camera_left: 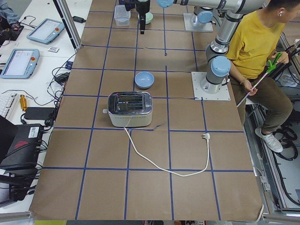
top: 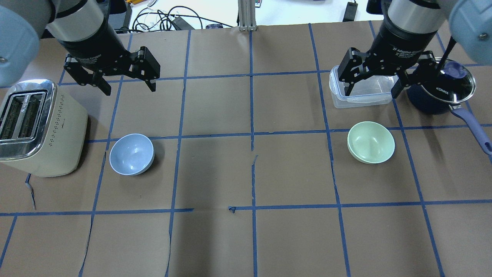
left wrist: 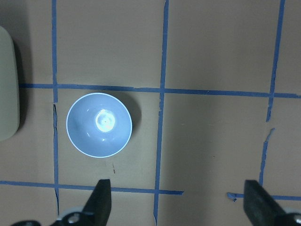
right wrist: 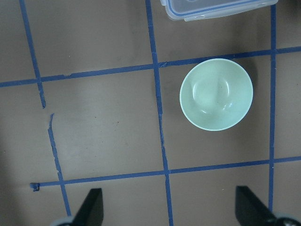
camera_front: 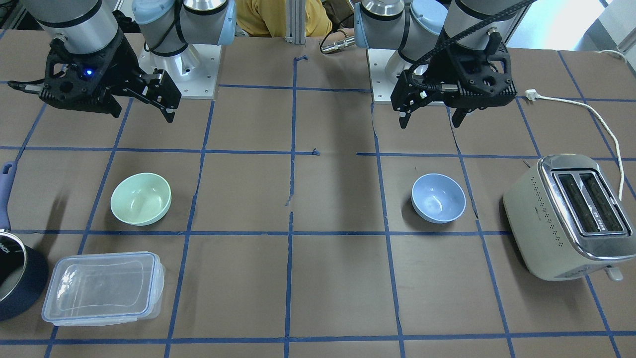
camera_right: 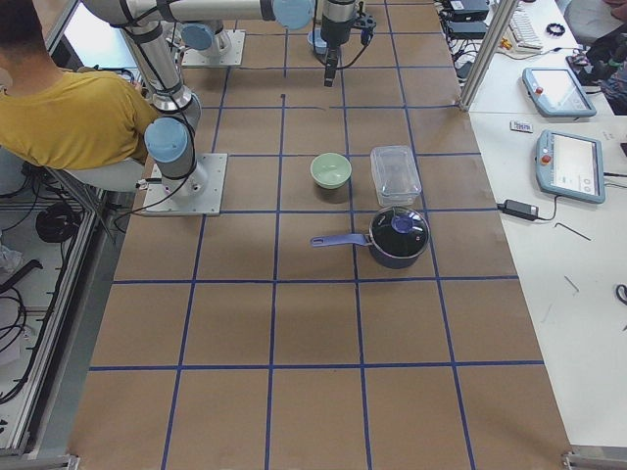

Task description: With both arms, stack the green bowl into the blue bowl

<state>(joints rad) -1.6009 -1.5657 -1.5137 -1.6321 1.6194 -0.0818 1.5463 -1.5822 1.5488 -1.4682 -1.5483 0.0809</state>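
The green bowl (camera_front: 141, 198) stands upright and empty on the table on my right arm's side; it also shows in the overhead view (top: 371, 142) and the right wrist view (right wrist: 216, 94). The blue bowl (camera_front: 438, 198) stands upright and empty on my left arm's side, also in the overhead view (top: 132, 154) and the left wrist view (left wrist: 99, 125). My left gripper (top: 130, 87) is open and empty, high above the table near the blue bowl. My right gripper (top: 371, 93) is open and empty, high above the table near the green bowl.
A cream toaster (top: 38, 130) stands just left of the blue bowl, its cord (camera_front: 596, 119) trailing away. A clear lidded container (camera_front: 104, 288) and a dark pot with a glass lid (top: 438, 96) sit near the green bowl. A person in yellow (camera_left: 255, 42) sits behind the robot.
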